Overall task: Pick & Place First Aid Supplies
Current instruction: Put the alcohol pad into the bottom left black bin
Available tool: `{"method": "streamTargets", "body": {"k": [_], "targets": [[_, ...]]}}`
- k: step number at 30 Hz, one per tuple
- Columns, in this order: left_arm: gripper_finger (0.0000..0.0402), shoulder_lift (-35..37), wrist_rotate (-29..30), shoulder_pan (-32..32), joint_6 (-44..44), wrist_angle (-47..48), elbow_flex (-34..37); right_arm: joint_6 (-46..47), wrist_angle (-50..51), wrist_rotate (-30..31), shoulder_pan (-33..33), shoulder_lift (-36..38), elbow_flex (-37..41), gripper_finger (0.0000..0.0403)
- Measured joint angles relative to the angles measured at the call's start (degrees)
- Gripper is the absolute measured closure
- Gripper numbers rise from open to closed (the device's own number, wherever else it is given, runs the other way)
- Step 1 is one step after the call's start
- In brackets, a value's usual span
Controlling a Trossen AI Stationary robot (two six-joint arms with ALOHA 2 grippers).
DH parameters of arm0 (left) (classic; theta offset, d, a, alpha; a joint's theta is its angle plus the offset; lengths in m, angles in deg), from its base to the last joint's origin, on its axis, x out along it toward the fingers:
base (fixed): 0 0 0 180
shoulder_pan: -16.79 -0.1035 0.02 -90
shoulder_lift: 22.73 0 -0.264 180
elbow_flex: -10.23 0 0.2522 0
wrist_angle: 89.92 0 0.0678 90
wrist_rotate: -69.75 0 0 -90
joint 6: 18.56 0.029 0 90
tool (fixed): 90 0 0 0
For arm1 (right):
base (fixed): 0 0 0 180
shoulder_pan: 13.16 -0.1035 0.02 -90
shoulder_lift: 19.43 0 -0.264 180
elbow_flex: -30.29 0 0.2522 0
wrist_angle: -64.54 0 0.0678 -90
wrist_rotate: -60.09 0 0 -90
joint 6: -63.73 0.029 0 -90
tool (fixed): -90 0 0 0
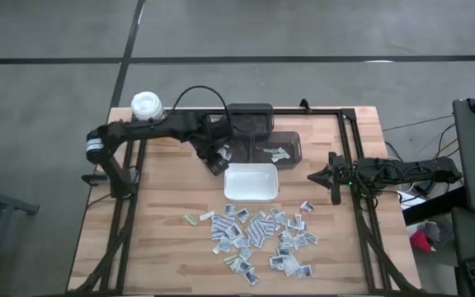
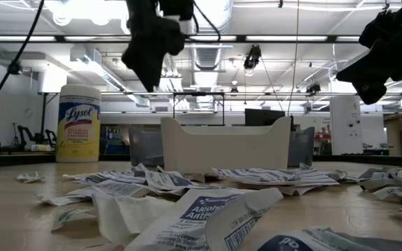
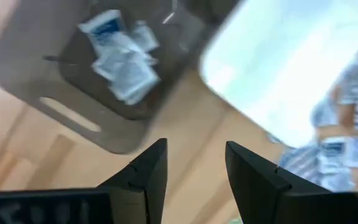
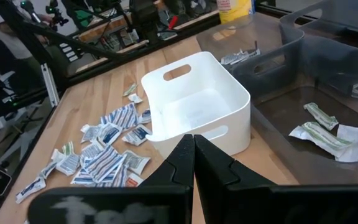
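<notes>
Packets [image 2: 208,209] litter the tabletop's [image 1: 147,239] near edge; left claw [image 3: 194,165], parted and empty beside the grey bin [image 1: 277,148], should retreat cleanly; right claw [image 4: 193,149] waits pinched shut.

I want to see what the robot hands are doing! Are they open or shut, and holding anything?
Left gripper: open, holding nothing, above the table beside the grey bin.
Right gripper: shut, holding nothing, facing the white tray.

You see the table [image 1: 138,239] from straight overhead; level from its surface; both wrist cameras share the white tray [image 4: 197,112].
</notes>
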Motion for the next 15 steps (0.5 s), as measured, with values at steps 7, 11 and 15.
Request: {"method": "streamTargets", "body": {"k": [7,11,15], "targets": [[0.0248,0.41,-0.07,8.20,-5.38,-1.46,1.56,0.00,-0.02,-0.01,0.00,-0.01,0.00,0.0394],[0.0248,0.41,0.16,11.81,-9.51,-5.06,4.07,-0.08,-0.01,-0.01,0.00,-0.01,0.00,0.0394],[0.0248,0.41,0.23,14.27,-17.37,-12.22,7.73,-0.17,0.00,-0.01,0.00,-0.01,0.00,0.0394]]}}
